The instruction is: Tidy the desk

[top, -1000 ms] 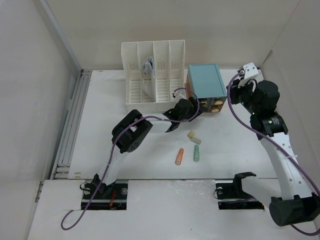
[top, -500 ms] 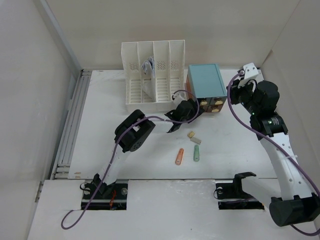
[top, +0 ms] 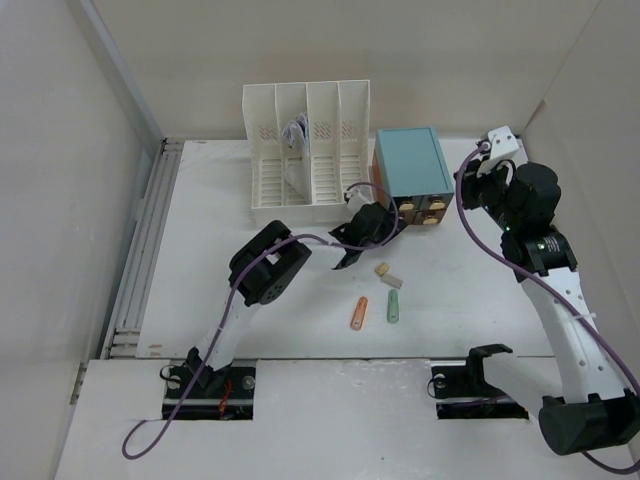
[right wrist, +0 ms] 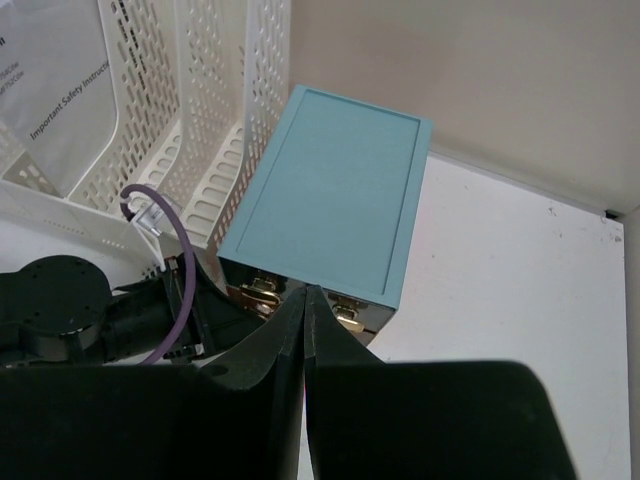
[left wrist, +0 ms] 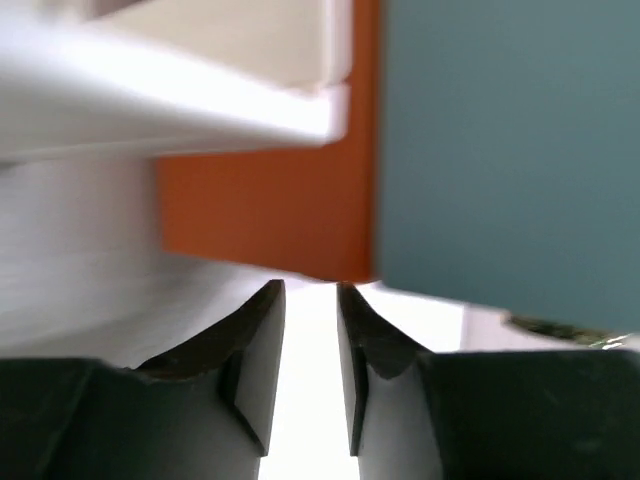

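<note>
The counter (top: 200,250) is a flat white top enclosed by white walls, and it fills the whole top view. It is judged stiff and fixed, so nothing on it is for gripping. Its smooth surface will probably let light things slide or roll. At its far edge stands a white file rack (top: 300,125), and just right of it a teal-topped drawer box (top: 410,162). Toward the near middle lie an orange marker (top: 359,314) and a green marker (top: 393,306), close together but apart. They look light and round, best taken across the barrel at mid-length. The left pincer (left wrist: 310,290) is low at the box's orange side, its jaws showing only a narrow slit with nothing in it. The right pincer (right wrist: 305,300) hangs above the box, closed and empty.
</note>
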Available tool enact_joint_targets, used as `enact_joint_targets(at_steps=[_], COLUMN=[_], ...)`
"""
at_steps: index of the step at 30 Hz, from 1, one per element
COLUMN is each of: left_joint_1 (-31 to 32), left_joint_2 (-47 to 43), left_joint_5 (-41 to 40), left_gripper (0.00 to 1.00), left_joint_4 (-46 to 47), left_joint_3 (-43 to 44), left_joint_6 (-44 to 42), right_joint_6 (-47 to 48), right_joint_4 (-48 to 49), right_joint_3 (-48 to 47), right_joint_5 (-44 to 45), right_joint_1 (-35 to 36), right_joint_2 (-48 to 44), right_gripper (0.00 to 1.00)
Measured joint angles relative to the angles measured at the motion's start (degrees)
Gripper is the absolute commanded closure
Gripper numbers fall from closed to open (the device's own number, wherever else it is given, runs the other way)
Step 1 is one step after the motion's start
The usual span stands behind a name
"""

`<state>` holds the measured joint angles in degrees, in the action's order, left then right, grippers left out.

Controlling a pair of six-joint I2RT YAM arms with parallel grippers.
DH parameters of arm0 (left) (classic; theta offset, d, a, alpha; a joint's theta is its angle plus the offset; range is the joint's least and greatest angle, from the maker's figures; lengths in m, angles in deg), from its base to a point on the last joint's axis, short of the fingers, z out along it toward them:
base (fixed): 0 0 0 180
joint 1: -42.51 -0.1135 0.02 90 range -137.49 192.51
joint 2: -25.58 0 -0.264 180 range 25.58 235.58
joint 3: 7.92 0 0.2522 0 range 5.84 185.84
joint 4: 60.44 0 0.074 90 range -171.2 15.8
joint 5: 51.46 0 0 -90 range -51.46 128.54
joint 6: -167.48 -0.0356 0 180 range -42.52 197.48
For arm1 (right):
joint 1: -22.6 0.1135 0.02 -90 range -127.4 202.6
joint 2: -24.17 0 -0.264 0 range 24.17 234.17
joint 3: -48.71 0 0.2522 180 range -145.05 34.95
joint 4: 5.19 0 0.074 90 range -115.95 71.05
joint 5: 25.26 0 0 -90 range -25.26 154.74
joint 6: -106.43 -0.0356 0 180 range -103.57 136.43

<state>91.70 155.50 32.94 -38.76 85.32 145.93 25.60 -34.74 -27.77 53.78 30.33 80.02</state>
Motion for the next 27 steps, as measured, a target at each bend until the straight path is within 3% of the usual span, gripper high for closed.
enact_joint_targets(at_steps=[1, 2, 9, 16, 27], left_joint_1=[0.1, 0.1, -0.1, -0.2, -0.2], left_joint_2=[-0.4, -0.9, -1.3, -1.1, 0.6], left_joint_5=[-0.2, -0.7, -2.6, -3.1, -3.0], left_gripper=[0.61, 0.56, 0.47, 0.46, 0.64], left_joint_4=[0.3, 0.1, 0.2, -0.6, -1.2], left_joint_3=[-0.9, -1.7, -3.0, -1.8, 1.1], left_joint_6=[0.0, -0.2, 0.0, 1.2, 4.1], right_joint_6=[0.0, 0.0, 0.0, 0.0, 0.0], right_joint_4=[0.0, 0.0, 0.0, 0.0, 0.0], right_joint_3=[0.0, 0.0, 0.2, 1.0, 1.0], right_joint_5=[0.0, 0.0, 0.0, 0.0, -0.7], right_joint_1=[0.0, 0.0, 0.0, 0.0, 0.0], right_joint_2=[0.0, 0.0, 0.0, 0.0, 0.0], right_gripper=[0.93, 0.93, 0.93, 0.93, 0.93])
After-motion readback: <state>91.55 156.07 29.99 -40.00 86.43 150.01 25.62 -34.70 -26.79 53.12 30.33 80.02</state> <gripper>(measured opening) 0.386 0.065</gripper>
